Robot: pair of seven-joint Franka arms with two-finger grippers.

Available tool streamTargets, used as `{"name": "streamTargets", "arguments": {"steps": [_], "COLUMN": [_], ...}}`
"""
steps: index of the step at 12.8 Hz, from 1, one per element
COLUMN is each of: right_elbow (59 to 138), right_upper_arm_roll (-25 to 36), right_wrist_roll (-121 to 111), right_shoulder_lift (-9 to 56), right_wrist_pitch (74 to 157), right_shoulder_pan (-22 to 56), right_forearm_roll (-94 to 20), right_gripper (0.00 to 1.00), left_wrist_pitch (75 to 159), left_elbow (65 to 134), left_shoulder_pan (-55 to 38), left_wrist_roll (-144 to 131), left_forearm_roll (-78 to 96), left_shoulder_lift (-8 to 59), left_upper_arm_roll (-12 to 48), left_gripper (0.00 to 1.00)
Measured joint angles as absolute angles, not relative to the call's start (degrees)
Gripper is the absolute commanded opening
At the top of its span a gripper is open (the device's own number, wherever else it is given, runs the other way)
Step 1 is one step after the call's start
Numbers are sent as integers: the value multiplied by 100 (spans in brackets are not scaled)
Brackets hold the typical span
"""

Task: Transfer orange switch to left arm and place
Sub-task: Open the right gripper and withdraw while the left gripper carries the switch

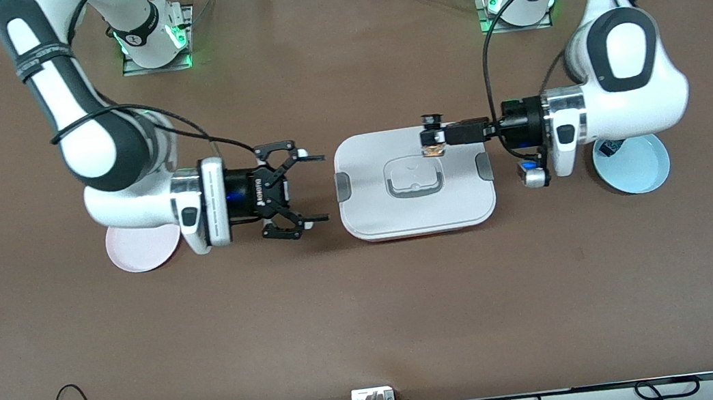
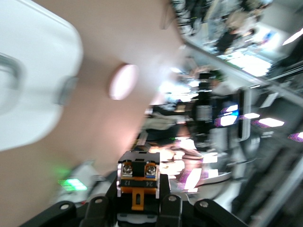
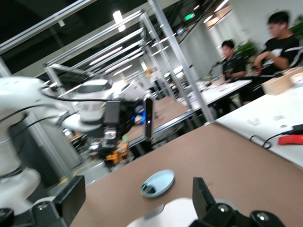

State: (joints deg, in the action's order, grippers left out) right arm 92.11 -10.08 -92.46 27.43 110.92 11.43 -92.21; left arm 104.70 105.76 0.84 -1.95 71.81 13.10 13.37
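Observation:
My left gripper [image 1: 439, 139] is shut on the orange switch [image 1: 434, 143] and holds it in the air over the white box's [image 1: 372, 212] lid, near the lid's handle. In the left wrist view the switch [image 2: 137, 176] sits between the fingers [image 2: 164, 190], orange middle facing the camera. My right gripper [image 1: 319, 189] is open and empty, in the air beside the box at the right arm's end, pointing at the box. The right wrist view shows its spread fingers [image 3: 71, 196], the box's edge [image 3: 177, 213] and the left gripper with the switch [image 3: 116, 154] farther off.
A pink plate [image 1: 133, 253] lies under the right arm's wrist. A light blue plate [image 1: 638, 166] lies under the left arm's wrist, with a small dark component [image 1: 608, 149] in it. It also shows in the right wrist view [image 3: 158, 182].

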Motion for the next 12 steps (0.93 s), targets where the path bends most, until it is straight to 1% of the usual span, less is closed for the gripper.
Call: {"name": "streamTargets", "arguments": {"steps": [3, 5, 6, 9, 12], "right_elbow": [8831, 8603, 8564, 8565, 8763], "right_upper_arm_roll": [-990, -935, -843, -533, 103], "right_wrist_roll": [-8543, -8078, -7792, -6894, -6223], "right_shoulder_lift": [2723, 2628, 2474, 1882, 1320], "right_wrist_pitch": [9865, 9345, 9196, 8953, 8883], "right_shoulder_pan": [304, -118, -200, -182, 175], "right_forearm_roll": [-8054, -7478, -7105, -6086, -4919], "right_gripper": [100, 100, 100, 100, 100], "left_wrist_pitch": [9977, 9703, 9569, 9342, 9172], "left_elbow": [10068, 9800, 9711, 9644, 9649], "left_shoulder_pan": [403, 446, 441, 438, 558], "left_wrist_roll": [-193, -176, -130, 484, 1714], "left_forearm_roll": [5404, 4377, 3832, 2263, 1190], "left_shoulder_lift": [1297, 1294, 1291, 1256, 1248], "left_upper_arm_roll": [1318, 1318, 1322, 1330, 1301], "left_gripper": [18, 18, 18, 18, 16]}}
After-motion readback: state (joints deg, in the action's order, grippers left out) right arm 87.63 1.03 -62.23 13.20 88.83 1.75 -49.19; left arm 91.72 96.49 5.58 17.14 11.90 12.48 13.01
